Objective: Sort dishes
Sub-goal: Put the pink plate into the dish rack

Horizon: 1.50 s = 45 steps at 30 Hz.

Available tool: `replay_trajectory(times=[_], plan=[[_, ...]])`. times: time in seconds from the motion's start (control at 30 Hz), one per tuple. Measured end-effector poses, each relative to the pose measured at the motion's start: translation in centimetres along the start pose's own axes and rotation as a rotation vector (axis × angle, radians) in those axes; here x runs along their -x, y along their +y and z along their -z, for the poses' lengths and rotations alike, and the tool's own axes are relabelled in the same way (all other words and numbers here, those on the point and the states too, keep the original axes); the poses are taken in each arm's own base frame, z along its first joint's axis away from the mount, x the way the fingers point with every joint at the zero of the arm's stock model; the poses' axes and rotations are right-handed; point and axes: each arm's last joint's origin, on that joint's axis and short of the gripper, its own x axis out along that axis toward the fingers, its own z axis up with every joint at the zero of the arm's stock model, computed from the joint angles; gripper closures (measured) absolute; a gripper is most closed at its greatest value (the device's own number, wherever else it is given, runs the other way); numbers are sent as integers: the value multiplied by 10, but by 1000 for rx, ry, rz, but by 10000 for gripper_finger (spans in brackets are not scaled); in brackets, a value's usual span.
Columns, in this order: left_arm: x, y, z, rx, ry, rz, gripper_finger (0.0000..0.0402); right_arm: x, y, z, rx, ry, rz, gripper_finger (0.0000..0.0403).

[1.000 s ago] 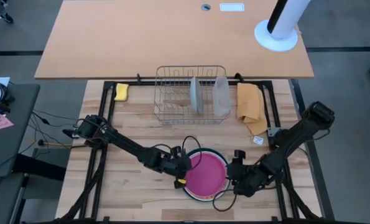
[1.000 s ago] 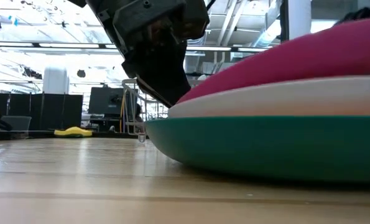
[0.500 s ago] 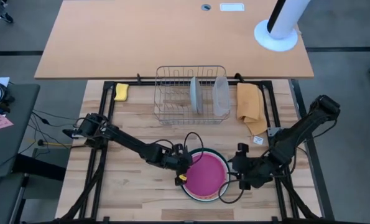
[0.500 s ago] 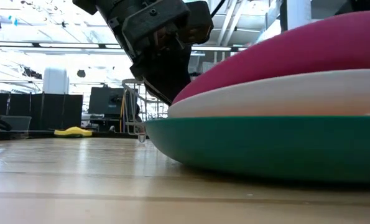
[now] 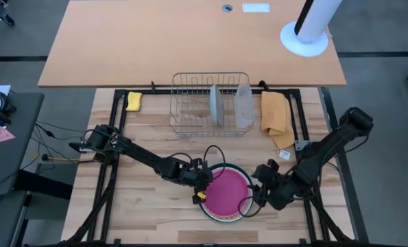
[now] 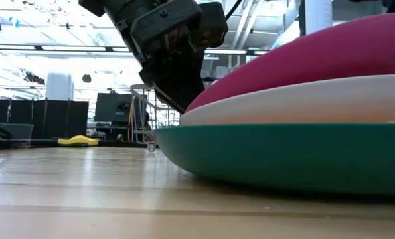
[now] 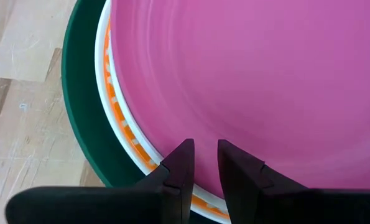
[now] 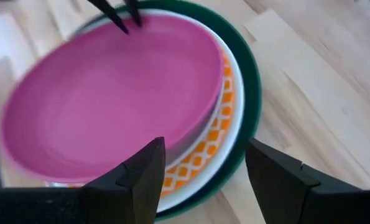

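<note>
High view: a stack of round plates sits low in the frame, just right of centre, on the wooden tabletop (image 5: pixel 156 213). The glossy magenta pink plate (image 5: pixel 225 192) lies on top, with the dark green plate (image 5: pixel 241 171) showing as a thin rim around it. The left gripper (image 5: pixel 202 182) is at the stack's left edge and the right gripper (image 5: pixel 253 197) at its right edge. Above them, at mid-frame, a wire dish rack (image 5: pixel 190 103) holds a pale grey plate (image 5: pixel 216 104) upright.

Low view: the pink plate (image 6: pixel 316 56) is tilted, its right side raised off the white plate (image 6: pixel 303 103), which rests on the green one (image 6: pixel 283 153). The left gripper hangs just behind the stack, upper left of centre.

Left wrist view: the left jaws stand only a narrow gap apart over the pink plate's (image 7: pixel 253 74) near rim, clamped on nothing. An orange-patterned plate (image 7: pixel 125 127) shows as a rim beneath it.

Right wrist view: the right jaws are wide apart, straddling the raised edge of the pink plate (image 8: pixel 110 99) without gripping it.

The step in hand seems to be separating the pink plate from the stack. Next, the right jaws would likely need to close on the lifted rim, then carry it to the rack.
</note>
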Motion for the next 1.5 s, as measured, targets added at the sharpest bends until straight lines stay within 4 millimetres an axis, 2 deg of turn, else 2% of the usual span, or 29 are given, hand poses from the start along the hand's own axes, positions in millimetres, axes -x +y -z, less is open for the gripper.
replay_trajectory(times=[0.27,0.5,0.63,0.87,1.03,1.13,1.37,1.5], plan=[[-1,0,1,-1,5,-4,334,-16,10,9,2,-45,23,182],[-1,0,1,0,4,-4,334,-10,20,9,92,-80,-65,182],[-1,0,1,-1,4,-3,334,-1,23,14,289,-89,-107,182],[-1,0,1,-17,2,-3,334,13,29,32,810,-119,-149,182],[-1,0,0,-12,-4,-1,334,16,34,33,958,-173,-159,182],[-1,0,0,-5,-4,-1,334,14,35,28,848,-181,-164,182],[-1,-2,0,86,-40,-58,334,-1,24,10,28,-111,-117,182],[0,-5,1,86,-39,-56,334,-5,22,5,-124,-77,-119,182]])
